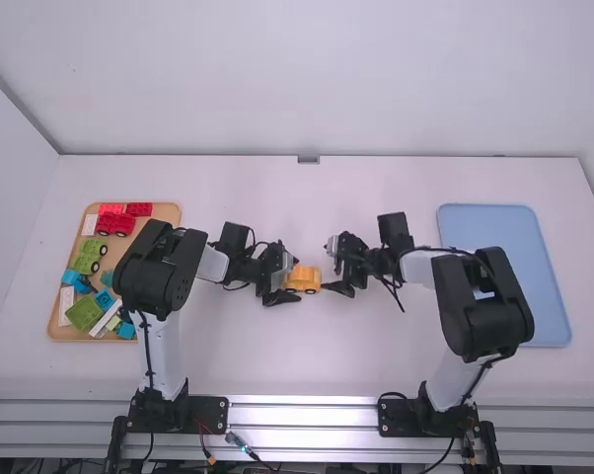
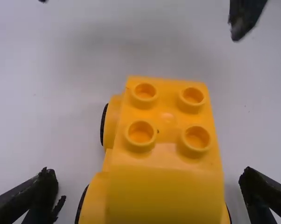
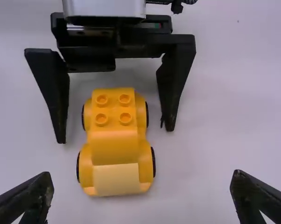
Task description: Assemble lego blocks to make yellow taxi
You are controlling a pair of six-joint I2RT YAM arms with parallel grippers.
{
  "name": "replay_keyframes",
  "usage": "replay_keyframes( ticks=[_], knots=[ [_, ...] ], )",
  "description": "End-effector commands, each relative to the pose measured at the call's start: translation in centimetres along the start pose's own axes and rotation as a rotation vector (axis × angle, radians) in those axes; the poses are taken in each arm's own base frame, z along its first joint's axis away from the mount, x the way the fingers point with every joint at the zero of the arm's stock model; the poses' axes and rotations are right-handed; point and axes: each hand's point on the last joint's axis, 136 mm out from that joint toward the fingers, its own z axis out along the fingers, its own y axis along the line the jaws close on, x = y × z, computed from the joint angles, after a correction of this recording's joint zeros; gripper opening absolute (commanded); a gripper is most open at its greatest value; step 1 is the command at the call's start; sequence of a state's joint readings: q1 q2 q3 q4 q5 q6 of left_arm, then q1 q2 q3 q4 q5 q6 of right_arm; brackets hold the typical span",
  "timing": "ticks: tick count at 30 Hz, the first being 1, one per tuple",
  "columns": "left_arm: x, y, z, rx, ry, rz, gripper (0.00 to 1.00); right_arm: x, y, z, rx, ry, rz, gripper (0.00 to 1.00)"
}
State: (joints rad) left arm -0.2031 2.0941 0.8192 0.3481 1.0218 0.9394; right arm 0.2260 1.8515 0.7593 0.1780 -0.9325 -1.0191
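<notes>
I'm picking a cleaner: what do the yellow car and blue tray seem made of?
Yellow car: probably hard plastic, smooth with a soft sheen, given its moulded studs. Blue tray: perhaps matte plastic, given its even colour and rounded corners, though painted metal is possible.

The taxi [image 1: 301, 277] sits on the table [image 1: 307, 360], block tray [image 1: 166, 210] left, other tray [image 1: 489, 227] right.

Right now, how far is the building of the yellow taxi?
Looks done: the yellow car stands assembled on wheels. In hand: nothing; left fingers stand open around it, right fingers open too. Remaining: perhaps a roof piece, since its four top studs are bare.
</notes>
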Motion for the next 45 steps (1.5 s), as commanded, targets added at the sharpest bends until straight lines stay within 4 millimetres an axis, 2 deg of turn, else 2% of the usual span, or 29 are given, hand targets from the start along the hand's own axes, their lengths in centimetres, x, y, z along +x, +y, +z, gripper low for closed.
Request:
replay_keyframes(
  ticks=[1,7,14,18,24,28,35,42,44,45],
  knots=[
    [-0.3,0.2,-0.6,-0.011,0.015,-0.037,0.99,0.1,1.5,0.2,-0.001,-0.021,0.079,0.99],
    [-2.9,1.0,-2.9,-0.03,0.027,0.025,0.99,0.5,1.7,1.1,0.032,-0.039,0.088,0.99],
    [-5.1,1.6,-7.3,-0.059,0.055,0.049,0.99,1.6,1.1,4.4,-0.021,-0.049,0.109,0.99],
    [-5.0,1.9,-9.5,-0.084,0.058,0.028,0.99,1.4,1.0,5.6,-0.071,-0.081,0.093,0.99],
    [-3.8,2.5,-11.4,-0.128,0.061,-0.035,0.99,0.9,1.1,6.8,-0.075,-0.071,0.053,0.99],
    [-3.3,2.8,-12.2,-0.146,0.062,-0.058,0.99,1.6,0.8,7.9,-0.024,0.006,0.054,0.99],
    [-3.3,2.7,-12.2,-0.143,0.063,-0.064,0.99,1.5,1.2,8.5,-0.023,0.024,0.039,1.0],
    [-3.3,2.4,-12.0,-0.134,0.063,-0.072,0.99,1.9,0.8,8.0,-0.017,0.026,0.06,0.68],
    [-3.3,2.4,-11.9,-0.131,0.064,-0.07,0.99,1.9,0.9,8.1,-0.019,0.027,0.062,0.6],
    [-3.3,2.4,-11.9,-0.131,0.064,-0.07,0.99,1.9,0.9,8.1,-0.02,0.028,0.061,0.59]
  ],
)
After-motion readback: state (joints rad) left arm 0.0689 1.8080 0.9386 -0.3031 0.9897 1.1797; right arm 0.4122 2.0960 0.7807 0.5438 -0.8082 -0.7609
